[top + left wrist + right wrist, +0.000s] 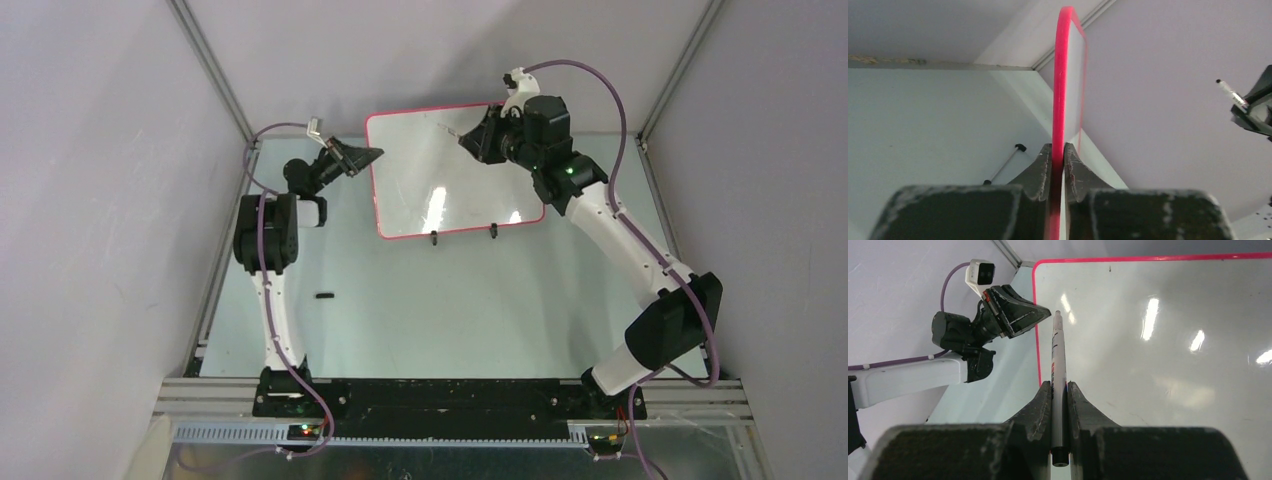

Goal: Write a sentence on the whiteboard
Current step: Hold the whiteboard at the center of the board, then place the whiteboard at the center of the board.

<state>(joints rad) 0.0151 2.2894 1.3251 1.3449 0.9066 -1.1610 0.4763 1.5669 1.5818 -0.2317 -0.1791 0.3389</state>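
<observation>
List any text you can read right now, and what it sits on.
Glossy white whiteboard with red-pink rim: no readable writing.
Slim grey marker in the right gripper: small red and blue print on its barrel, too blurred to read.
No other text shows.

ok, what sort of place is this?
Probably a lab robot cell: plain grey wall panels on aluminium framing, the left gripper clamping the whiteboard edge, and the right gripper holding a marker.

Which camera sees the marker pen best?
The right wrist view: the marker shows full length, close up, in the right gripper. Left wrist view catches just its tip end; the top view, a tiny sliver.
</observation>
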